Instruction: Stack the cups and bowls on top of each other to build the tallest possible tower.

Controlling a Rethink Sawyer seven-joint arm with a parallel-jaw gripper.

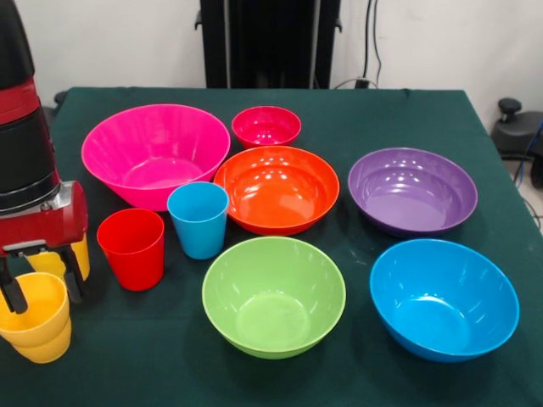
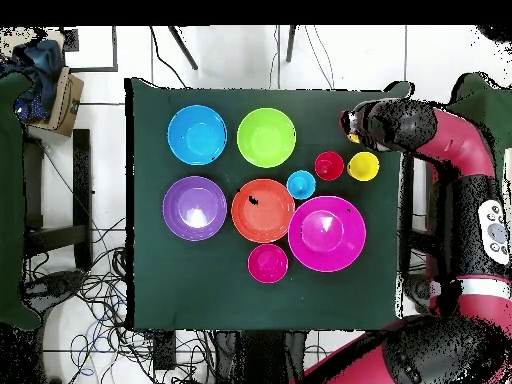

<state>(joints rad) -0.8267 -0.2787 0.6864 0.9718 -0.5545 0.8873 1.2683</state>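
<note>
Two yellow cups (image 1: 36, 326) stand nested one in the other at the table's front left corner. My gripper (image 1: 42, 284) is open, with one finger over the upper cup's opening and the other outside its rim; from overhead it (image 2: 350, 128) covers most of that stack. A third yellow cup (image 1: 82, 254) stands just behind it and also shows in the overhead view (image 2: 363, 166). The red cup (image 1: 131, 248) and the light blue cup (image 1: 198, 219) stand upright side by side. The hot pink (image 1: 157, 153), small pink-red (image 1: 266, 125), orange (image 1: 276, 188), purple (image 1: 413, 191), lime green (image 1: 273, 297) and blue (image 1: 444, 298) bowls sit apart, open side up.
A dark green cloth (image 1: 356, 119) covers the table. The red cup is close to the right of my gripper. The robot's pedestal (image 1: 270, 42) stands behind the far edge. Cables and a box (image 2: 62, 100) lie on the floor beside the table.
</note>
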